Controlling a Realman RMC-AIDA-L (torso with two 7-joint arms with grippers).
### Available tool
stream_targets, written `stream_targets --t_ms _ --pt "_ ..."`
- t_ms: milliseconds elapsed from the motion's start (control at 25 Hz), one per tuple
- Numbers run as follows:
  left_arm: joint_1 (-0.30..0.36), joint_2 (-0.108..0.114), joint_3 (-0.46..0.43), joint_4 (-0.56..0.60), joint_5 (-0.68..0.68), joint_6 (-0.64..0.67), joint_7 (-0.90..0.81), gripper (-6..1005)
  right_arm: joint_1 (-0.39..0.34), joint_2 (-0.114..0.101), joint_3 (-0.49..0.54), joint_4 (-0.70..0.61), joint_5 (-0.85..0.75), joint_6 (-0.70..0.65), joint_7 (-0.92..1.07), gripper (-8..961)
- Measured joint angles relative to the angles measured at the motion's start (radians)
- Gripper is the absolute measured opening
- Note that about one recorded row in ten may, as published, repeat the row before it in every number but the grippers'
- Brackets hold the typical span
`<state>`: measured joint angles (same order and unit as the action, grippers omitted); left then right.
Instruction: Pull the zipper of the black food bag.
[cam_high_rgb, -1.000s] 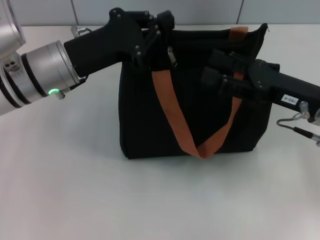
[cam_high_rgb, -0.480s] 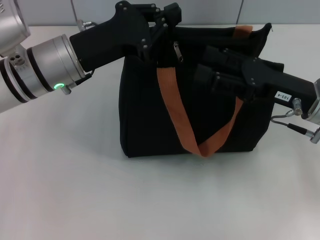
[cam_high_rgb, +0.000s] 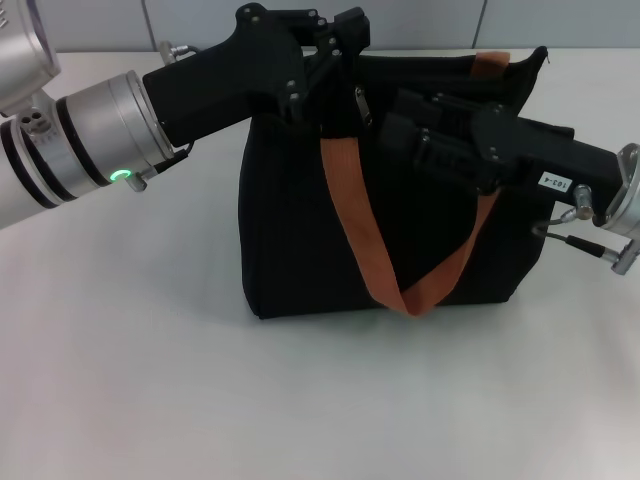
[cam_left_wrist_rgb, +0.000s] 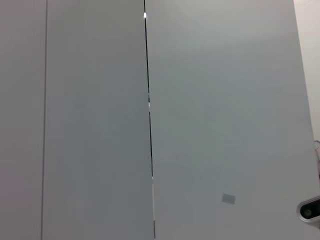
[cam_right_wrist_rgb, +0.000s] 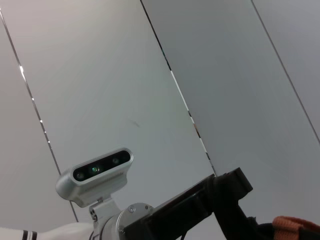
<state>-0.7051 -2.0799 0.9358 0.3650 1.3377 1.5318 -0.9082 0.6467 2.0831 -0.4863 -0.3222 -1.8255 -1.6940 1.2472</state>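
The black food bag (cam_high_rgb: 290, 230) stands upright in the middle of the white table, with an orange-brown handle (cam_high_rgb: 350, 220) hanging down its front. My left gripper (cam_high_rgb: 335, 75) is at the bag's top left edge, shut on the fabric beside the handle's upper end. The silver zipper (cam_high_rgb: 362, 106) dangles just right of it on the top edge. My right gripper (cam_high_rgb: 392, 118) comes in from the right, open, with its fingertips close beside the zipper and not touching it. The right wrist view shows the left arm (cam_right_wrist_rgb: 200, 205) and a bit of the handle (cam_right_wrist_rgb: 295, 225).
The white table (cam_high_rgb: 150, 380) stretches around the bag, with a grey panelled wall behind. The left wrist view shows that wall and a bit of the right arm's camera. A cable loop (cam_high_rgb: 560, 240) hangs under my right wrist, beside the bag's right side.
My right gripper has moved left along the bag's top toward the zipper. My left gripper has shifted slightly right and up, taking the bag's top edge and zipper with it.
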Motion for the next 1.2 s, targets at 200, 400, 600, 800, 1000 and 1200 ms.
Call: stream_targets --t_ms 200,400,600,800,1000,1200 --pt "-0.009 0.0 0.0 -0.013 0.0 0.001 0.003 24 0.013 0.001 0.0 0.015 -0.001 0.028 0.0 502" --pt "-0.011 0.0 0.001 -0.014 0.0 0.001 0.01 24 0.025 0.001 -0.014 0.029 0.0 0.074 -0.003 325" --pt "-0.012 0.0 0.001 -0.014 0.0 0.001 0.01 24 0.036 0.002 -0.023 0.036 0.004 0.095 -0.004 312" --pt "-0.019 0.0 0.002 -0.014 0.0 0.001 0.009 23 0.047 0.003 -0.023 0.043 0.005 0.096 -0.005 299" --pt "-0.036 0.0 0.001 -0.032 0.0 0.001 0.01 23 0.061 0.003 -0.023 0.054 0.001 0.097 -0.005 286" --pt "-0.041 0.0 0.001 -0.038 0.0 0.002 0.012 23 0.068 0.003 -0.023 0.061 0.0 0.099 -0.005 273"
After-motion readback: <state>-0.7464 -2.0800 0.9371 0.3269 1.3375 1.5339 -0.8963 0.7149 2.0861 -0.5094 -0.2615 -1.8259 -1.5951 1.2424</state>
